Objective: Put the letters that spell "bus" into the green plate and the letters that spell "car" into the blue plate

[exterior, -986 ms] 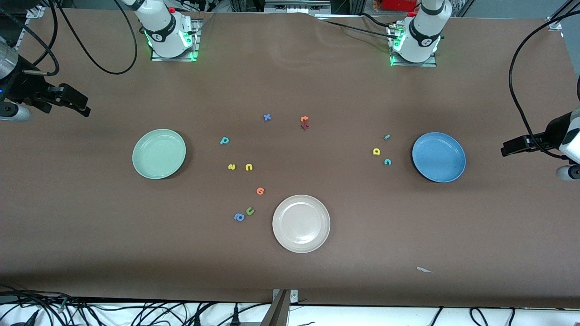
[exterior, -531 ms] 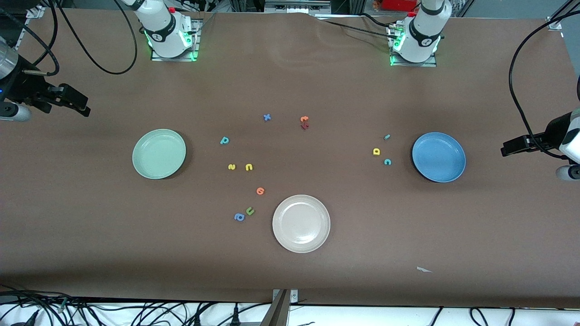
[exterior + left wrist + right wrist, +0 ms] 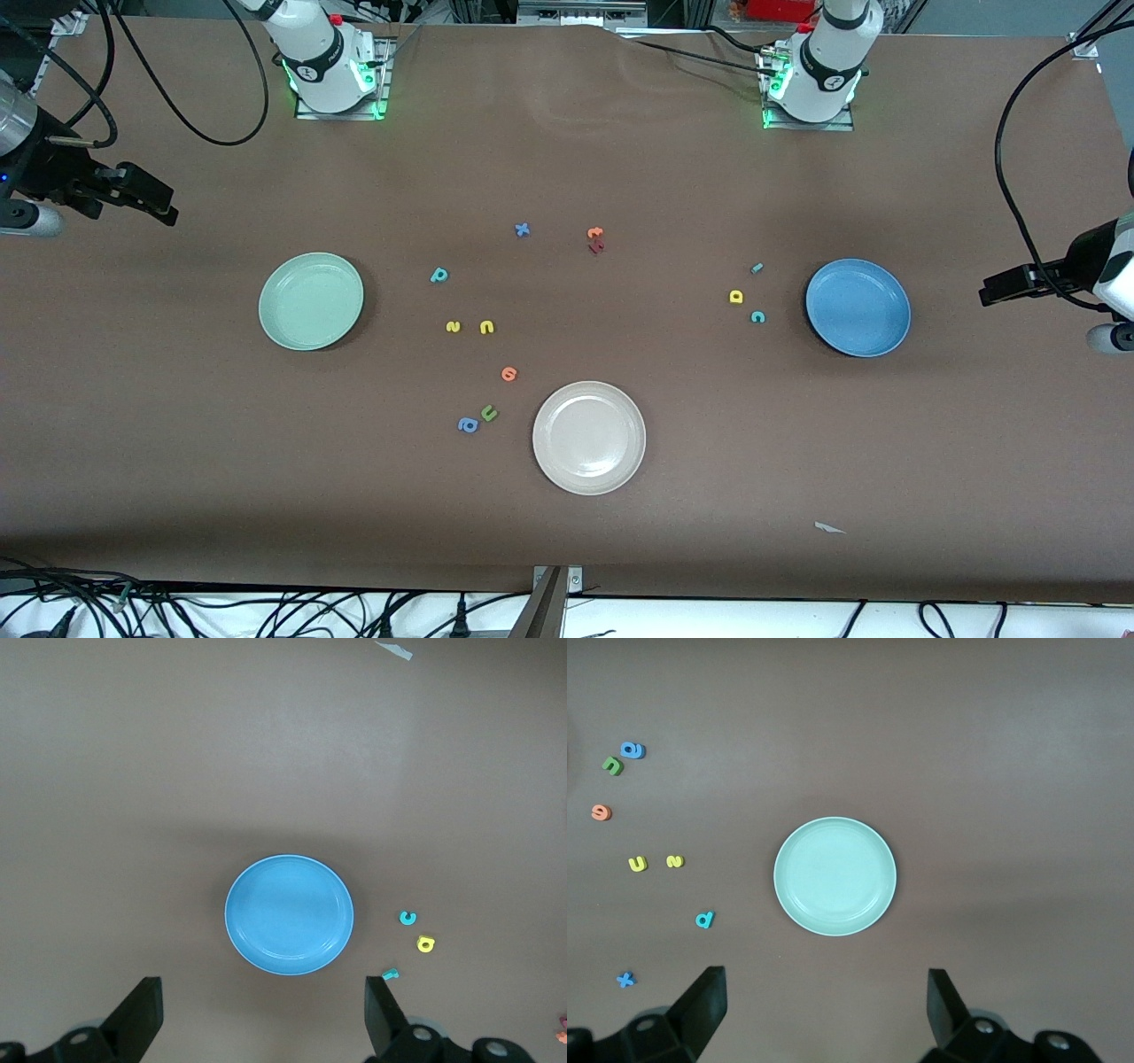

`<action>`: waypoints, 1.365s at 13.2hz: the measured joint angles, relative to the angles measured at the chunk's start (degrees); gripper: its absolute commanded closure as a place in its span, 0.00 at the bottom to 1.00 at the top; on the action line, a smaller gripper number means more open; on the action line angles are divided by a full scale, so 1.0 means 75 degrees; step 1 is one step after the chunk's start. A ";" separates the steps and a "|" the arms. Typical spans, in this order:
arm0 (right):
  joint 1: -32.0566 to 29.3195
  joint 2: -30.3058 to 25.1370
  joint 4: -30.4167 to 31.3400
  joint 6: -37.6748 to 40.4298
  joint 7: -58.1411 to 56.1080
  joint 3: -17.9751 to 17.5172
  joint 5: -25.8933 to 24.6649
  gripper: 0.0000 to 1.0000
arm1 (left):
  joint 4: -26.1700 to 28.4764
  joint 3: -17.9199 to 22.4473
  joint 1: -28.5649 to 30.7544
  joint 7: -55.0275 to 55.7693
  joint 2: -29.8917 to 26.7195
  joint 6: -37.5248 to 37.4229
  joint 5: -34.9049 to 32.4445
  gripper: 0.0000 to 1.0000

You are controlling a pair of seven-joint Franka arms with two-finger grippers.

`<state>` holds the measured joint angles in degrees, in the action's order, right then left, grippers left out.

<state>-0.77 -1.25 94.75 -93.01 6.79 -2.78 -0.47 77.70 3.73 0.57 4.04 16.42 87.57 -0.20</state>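
Observation:
The green plate (image 3: 311,301) (image 3: 834,875) lies bare toward the right arm's end. Beside it, toward the middle, lie the cyan "b" (image 3: 438,276) (image 3: 703,920), a yellow letter and the yellow "u" (image 3: 486,328). The blue plate (image 3: 858,307) (image 3: 289,914) lies bare toward the left arm's end, with the dark-teal "r" (image 3: 757,268), yellow "a" (image 3: 736,297) and cyan "c" (image 3: 757,316) next to it. My right gripper (image 3: 151,199) (image 3: 824,992) hangs open high over its end of the table. My left gripper (image 3: 997,291) (image 3: 263,1001) hangs open over the other end.
A cream-white plate (image 3: 589,438) sits nearer the front camera, mid-table. Around it lie an orange letter (image 3: 508,374), a green "u" (image 3: 488,413) and a blue "a" (image 3: 467,425). A blue "x" (image 3: 522,230) and orange-red letters (image 3: 595,239) lie farther back. A white scrap (image 3: 830,528) lies near the front edge.

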 measured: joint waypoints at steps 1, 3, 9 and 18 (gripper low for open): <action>0.0000 0.0000 0.0000 0.0002 0.0000 0.0000 0.0000 0.00 | 0.0000 0.0000 0.0000 0.0000 0.0000 -0.0001 0.0000 0.00; 0.0000 0.0000 0.0000 0.0005 0.0000 0.0000 0.0000 0.00 | 0.0000 -0.0005 0.0000 0.0000 0.0001 -0.0003 0.0000 0.00; 0.0105 0.0226 0.0126 0.0217 0.0003 -0.0349 0.0030 0.00 | 0.0004 -0.0010 0.0000 0.0000 0.0002 -0.0013 0.0000 0.00; 0.1411 0.2112 0.1082 -0.1927 0.1784 -0.0566 0.0050 0.00 | 0.0151 -0.0061 -0.0167 0.0013 0.0154 -0.0062 0.0317 0.00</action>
<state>9.81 14.59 102.87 -107.46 20.17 -7.03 -0.09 78.83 3.27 -0.68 4.14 17.57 87.10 2.18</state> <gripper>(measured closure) 0.000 0.000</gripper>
